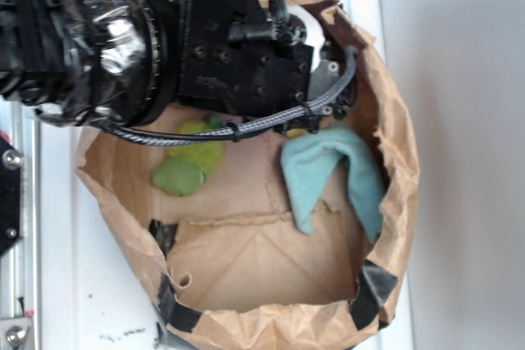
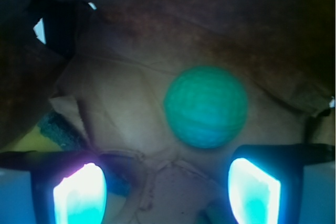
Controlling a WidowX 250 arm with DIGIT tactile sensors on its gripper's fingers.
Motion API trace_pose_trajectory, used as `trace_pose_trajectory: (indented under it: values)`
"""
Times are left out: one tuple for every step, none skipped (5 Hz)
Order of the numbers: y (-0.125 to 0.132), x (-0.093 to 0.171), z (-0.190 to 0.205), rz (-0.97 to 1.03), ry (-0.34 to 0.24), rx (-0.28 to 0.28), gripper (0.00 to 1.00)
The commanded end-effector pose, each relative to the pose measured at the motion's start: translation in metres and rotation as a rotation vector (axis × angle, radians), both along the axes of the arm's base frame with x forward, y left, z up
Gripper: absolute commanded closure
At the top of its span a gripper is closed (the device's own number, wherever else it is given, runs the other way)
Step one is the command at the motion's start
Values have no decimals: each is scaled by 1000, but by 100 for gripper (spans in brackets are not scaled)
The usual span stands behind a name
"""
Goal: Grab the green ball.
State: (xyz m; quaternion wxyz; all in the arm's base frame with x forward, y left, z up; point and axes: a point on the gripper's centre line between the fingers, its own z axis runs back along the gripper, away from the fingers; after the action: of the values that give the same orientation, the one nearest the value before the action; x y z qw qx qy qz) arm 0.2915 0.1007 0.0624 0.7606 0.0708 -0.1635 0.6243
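The exterior view looks almost straight down from above into the paper bag (image 1: 394, 202), far enough back to take in the whole rim and the arm (image 1: 164, 38) reaching in from the upper left. The wrist view sits inside the bag – close to its floor, looking forward between the two fingers (image 2: 79, 195) at the ball (image 2: 206, 106). Both views share the bag's brown floor; the arm hides the ball from the exterior view.

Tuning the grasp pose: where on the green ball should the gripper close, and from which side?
Across the middle of the green ball, coming straight on from above along the wrist view. It is round and sits bare on the paper bag, just ahead of the open gripper, nearer the right finger.
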Motion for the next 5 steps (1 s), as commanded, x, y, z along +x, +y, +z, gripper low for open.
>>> trace_pose_trajectory:
  values:
    - [26,-18,7,10,-36,10,0]
    - [33,-23,8,7,-33,-4,0]
    - [38,-27,7,-1,-32,-4,0]
    - [36,-34,7,-4,-19,16,0]
    - [30,-42,15,17,12,7,0]
